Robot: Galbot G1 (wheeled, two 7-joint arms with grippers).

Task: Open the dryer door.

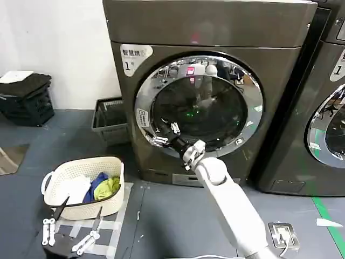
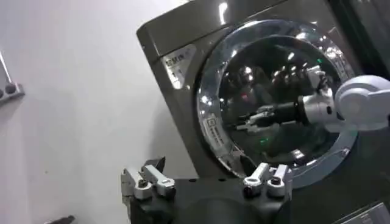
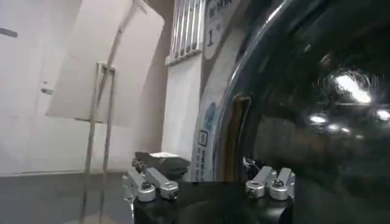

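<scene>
Parked low beside a white basket, the left gripper hangs open. Right gripper, fingers spread, reaches the dryer door directly ahead, against the chrome ring's lower-left edge; door apparently still shut on the dryer.

The right arm is glossy white with a silver wrist collar and a black claw on silver linkages.

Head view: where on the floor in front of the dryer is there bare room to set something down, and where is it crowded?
Bare grey floor lies between the white basket and the dryer, and between the basket and the black crate. Crowded: the dryer door, where the right gripper reaches, and the left gripper beside the basket.
</scene>
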